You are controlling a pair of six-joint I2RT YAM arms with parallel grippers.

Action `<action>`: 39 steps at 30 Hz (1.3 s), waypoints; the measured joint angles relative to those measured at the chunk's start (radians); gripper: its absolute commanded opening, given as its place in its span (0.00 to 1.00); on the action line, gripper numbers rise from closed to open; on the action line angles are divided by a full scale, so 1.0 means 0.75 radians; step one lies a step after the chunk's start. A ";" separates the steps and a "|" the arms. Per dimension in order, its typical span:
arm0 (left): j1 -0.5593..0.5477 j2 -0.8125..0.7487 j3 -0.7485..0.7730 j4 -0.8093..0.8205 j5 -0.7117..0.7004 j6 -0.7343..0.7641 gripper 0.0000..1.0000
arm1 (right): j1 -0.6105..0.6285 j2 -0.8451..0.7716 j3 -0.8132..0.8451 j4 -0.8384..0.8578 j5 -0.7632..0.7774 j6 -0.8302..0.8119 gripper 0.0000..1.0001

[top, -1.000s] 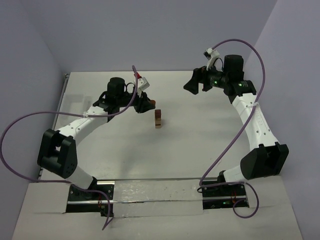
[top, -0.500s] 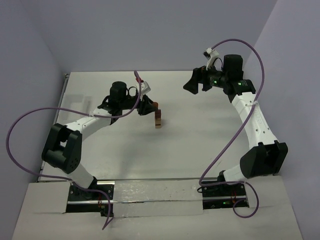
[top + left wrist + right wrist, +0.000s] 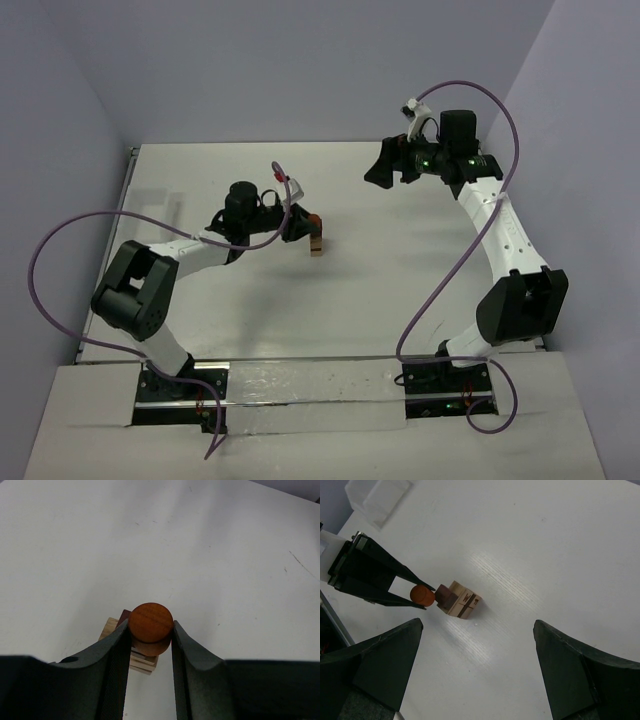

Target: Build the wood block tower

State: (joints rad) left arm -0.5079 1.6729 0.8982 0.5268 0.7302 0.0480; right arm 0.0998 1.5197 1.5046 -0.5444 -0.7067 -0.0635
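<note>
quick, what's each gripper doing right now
left gripper: shut on a round reddish-brown wood block
right gripper: open, holding nothing

L end effector (image 3: 309,222) w/ round red-brown block (image 3: 150,622) has moved over to tower (image 3: 317,243).

The left arm (image 3: 185,250) and right arm (image 3: 503,228) had white tubular links between bulky black joint housings. A thin purple cable (image 3: 462,84) looped from each wrist. Green lights (image 3: 428,160) glowed on the right arm. The pincer fingers (image 3: 112,670) were matte black, with ribbed inner faces.
</note>
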 measured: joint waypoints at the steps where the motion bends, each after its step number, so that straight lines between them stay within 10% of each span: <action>1: 0.000 0.005 -0.003 0.024 -0.007 -0.005 0.00 | 0.000 0.005 0.001 -0.002 -0.001 0.000 1.00; 39: 0.000 0.085 0.003 0.146 -0.057 -0.023 0.23 | 0.000 0.039 0.043 -0.033 -0.001 -0.006 1.00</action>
State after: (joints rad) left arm -0.5079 1.7366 0.9005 0.6364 0.6876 0.0309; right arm 0.0998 1.5493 1.5372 -0.5694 -0.7071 -0.0677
